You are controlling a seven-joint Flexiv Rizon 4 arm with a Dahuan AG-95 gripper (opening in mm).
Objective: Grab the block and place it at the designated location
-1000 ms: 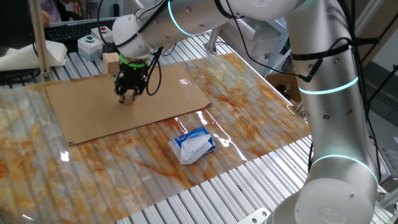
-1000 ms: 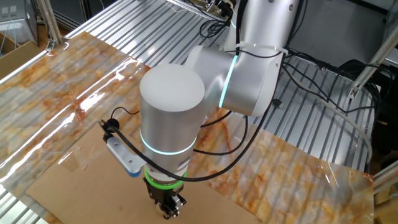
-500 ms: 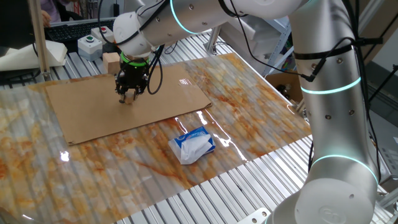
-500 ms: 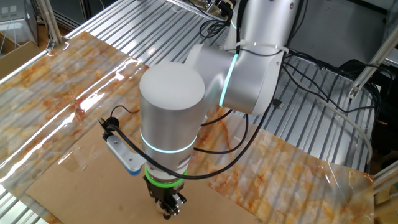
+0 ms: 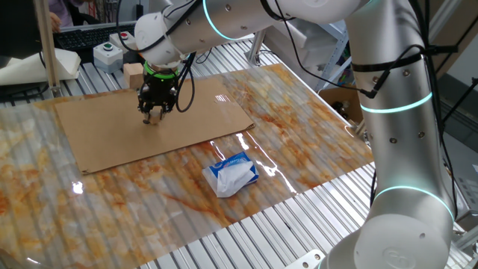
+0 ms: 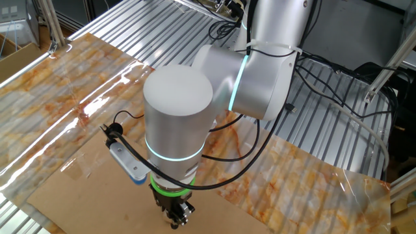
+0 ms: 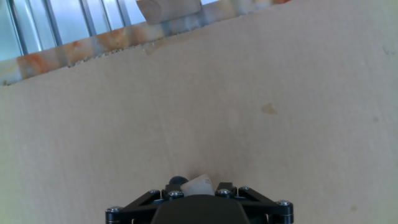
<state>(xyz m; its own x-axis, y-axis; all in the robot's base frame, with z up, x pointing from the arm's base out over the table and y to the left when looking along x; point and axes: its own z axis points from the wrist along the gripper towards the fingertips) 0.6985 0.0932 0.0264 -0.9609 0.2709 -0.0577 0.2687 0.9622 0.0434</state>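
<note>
Over on the far left sits a gray box with a green button [image 5: 107, 47] and a red button [image 5: 123, 35], and just beside it a wooden block [image 5: 133, 75]. Those are not the ones that matter. A bit to the right, the gripper [image 5: 154, 114] hangs low over the brown cardboard sheet [image 5: 97, 134], its fingers pulled close together. In the hand view a small pale cube, the block [image 7: 198, 184], peeks out right at the fingers, with a dark round bit, maybe the black dot [image 7: 178, 181], just left of it. The fingers seem closed on the block, though I cannot see the grip itself.

What could go wrong? If the fingers let go while the block is off to one side of the dot, it will land beside it. If it is held only by a corner, it could tip or roll away. Farther right lies a crumpled blue and white packet [image 5: 232, 174], well apart and no bother.
</note>
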